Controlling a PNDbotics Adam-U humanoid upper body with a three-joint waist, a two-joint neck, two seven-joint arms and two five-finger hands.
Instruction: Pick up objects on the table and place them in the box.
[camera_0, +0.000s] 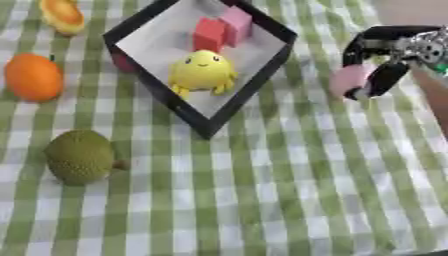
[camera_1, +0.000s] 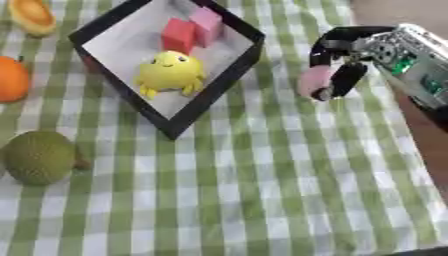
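1. The box (camera_0: 262, 80), black-rimmed with a pale floor, sits turned like a diamond at the upper middle of the worktop (camera_0: 289, 200), which is covered in a green and white checked cloth.
2. Inside the box lie a yellow round toy with a small face (camera_0: 202, 72), near the lower corner, and behind it a red block (camera_0: 208, 35) touching a pink block (camera_0: 236, 24) toward the far corner.
3. The right hand (camera_1: 337, 75) comes in from the upper right, just beside the box's right edge and outside it, held above the cloth.
4. Its fingers are curled around a pink rounded object (camera_1: 313, 81), which shows between the dark fingers on the side facing the box; what the object is cannot be made out.
5. On the cloth to the left of the box rests an orange fruit (camera_0: 33, 77), well apart from the hand.
6. Below it, near the left edge, lies a green bumpy fruit with a short stem (camera_0: 80, 157).
7. At the top left corner a yellow-orange piece (camera_0: 63, 16) lies partly cut off by the edge.
8. The left hand shows in neither view.
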